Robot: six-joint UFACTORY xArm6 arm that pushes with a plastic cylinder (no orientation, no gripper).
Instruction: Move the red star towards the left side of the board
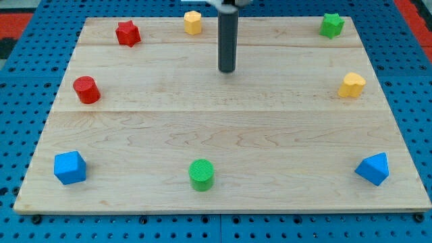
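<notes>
The red star point(127, 33) lies near the board's top left corner. My tip point(227, 69) is at the end of the dark rod in the upper middle of the board. It is well to the right of the red star and a little lower in the view, touching no block. The yellow hexagon block point(193, 22) lies between them, near the top edge.
The wooden board point(223, 135) sits on a blue pegboard. A red cylinder point(86, 90) is at the left, a blue cube point(70, 167) bottom left, a green cylinder point(201, 175) bottom middle, a blue wedge point(374, 169) bottom right, a yellow heart-like block point(352, 85) right, a green star point(331, 25) top right.
</notes>
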